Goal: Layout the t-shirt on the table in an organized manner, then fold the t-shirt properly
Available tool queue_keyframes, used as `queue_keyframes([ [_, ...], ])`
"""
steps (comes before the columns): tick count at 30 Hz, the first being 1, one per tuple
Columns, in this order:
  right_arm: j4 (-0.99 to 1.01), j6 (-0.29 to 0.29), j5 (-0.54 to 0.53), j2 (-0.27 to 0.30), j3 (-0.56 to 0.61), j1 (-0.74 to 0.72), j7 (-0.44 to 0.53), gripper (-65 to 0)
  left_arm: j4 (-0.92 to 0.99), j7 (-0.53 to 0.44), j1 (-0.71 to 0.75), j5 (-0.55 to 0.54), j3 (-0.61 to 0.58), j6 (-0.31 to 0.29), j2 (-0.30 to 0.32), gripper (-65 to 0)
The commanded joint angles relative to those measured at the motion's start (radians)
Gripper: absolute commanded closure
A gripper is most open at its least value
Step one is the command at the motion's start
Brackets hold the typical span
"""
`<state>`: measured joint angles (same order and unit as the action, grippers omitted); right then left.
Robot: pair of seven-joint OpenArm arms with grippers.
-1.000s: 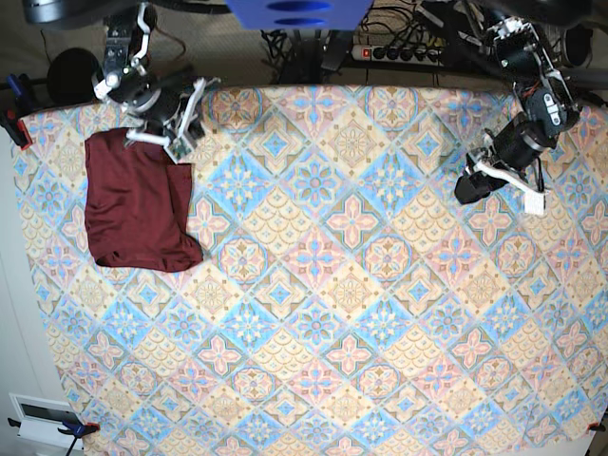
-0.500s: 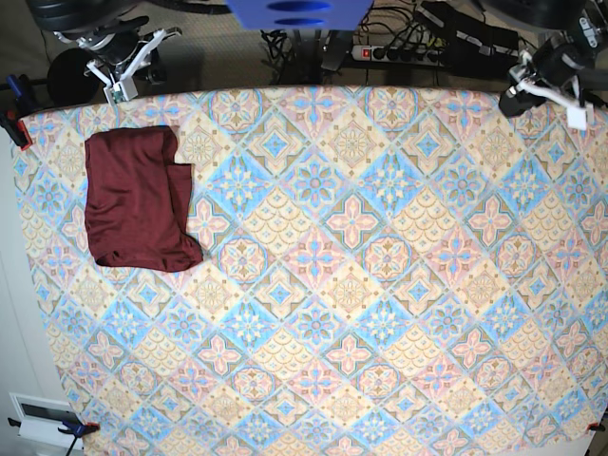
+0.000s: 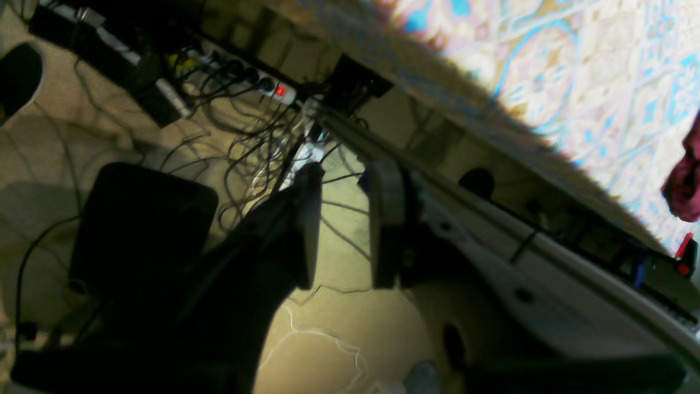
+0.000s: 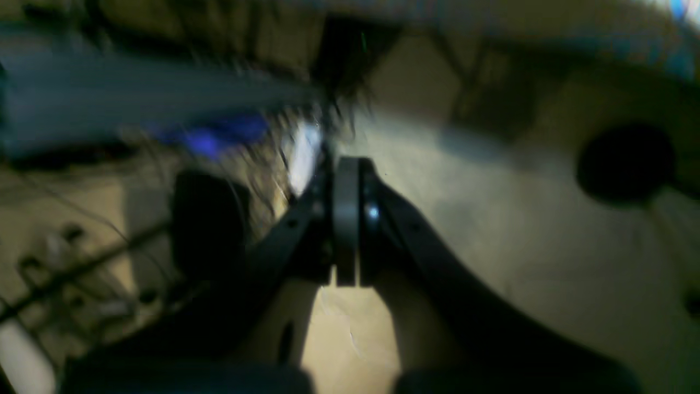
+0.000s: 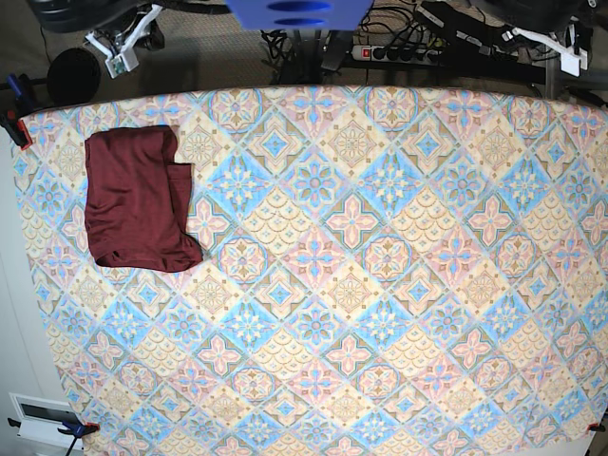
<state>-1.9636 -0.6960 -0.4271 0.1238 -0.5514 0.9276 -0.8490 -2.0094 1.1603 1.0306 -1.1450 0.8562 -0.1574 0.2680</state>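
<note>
Your t-shirt (image 5: 138, 199) lies folded near the table's (image 5: 380, 285) corner; left gripper (image 3: 342, 224) parted and empty, right gripper (image 4: 345, 219) clenched on nothing

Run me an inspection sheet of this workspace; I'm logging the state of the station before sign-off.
Surface: table covered with a pastel tile-pattern cloth, lying flat.
Job's things: t-shirt, dark maroon, folded into a compact rectangle near the table's far corner on the right arm's side.
Clutter: nothing seen on the table.
Grippers: left gripper off the table over the floor, jaws apart, empty; right gripper also off the table, shut, empty.
Cables: power strip and tangled leads behind the far edge.
Surroundings: red clamps at the table edge.
</note>
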Motion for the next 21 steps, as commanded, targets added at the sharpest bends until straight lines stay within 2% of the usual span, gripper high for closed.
queue_keyframes([
  [1,0.000,-0.002,0.026,0.009,-0.005,0.014,0.009,0.0,-0.001,-0.001,0.026,-0.005,0.004,-0.005,0.007,-14.1],
  [5,0.037,-0.002,0.110,0.009,0.001,0.012,0.009,0.0,0.025,-0.006,0.034,0.075,-0.048,-0.005,0.006,-14.1],
  [8,0.091,-0.002,0.155,0.014,0.069,0.012,0.018,0.0,0.086,-0.010,0.021,0.193,-0.127,-0.005,0.004,-14.1],
  [10,0.162,-0.002,0.185,0.037,0.123,0.009,0.020,0.0,0.178,-0.062,-0.022,0.276,-0.194,-0.005,-0.002,-14.1],
  [13,0.266,-0.002,0.192,0.066,0.187,-0.077,0.021,0.0,0.304,-0.187,-0.075,0.382,-0.286,-0.005,0.000,-12.8],
  [18,0.445,-0.002,0.192,0.092,0.230,-0.189,0.024,0.0,0.479,-0.325,-0.178,0.503,-0.434,-0.005,0.014,-3.8],
  [21,0.567,-0.002,0.211,0.093,0.256,-0.241,0.098,0.0,0.591,-0.392,-0.244,0.555,-0.530,-0.005,0.014,0.0],
])
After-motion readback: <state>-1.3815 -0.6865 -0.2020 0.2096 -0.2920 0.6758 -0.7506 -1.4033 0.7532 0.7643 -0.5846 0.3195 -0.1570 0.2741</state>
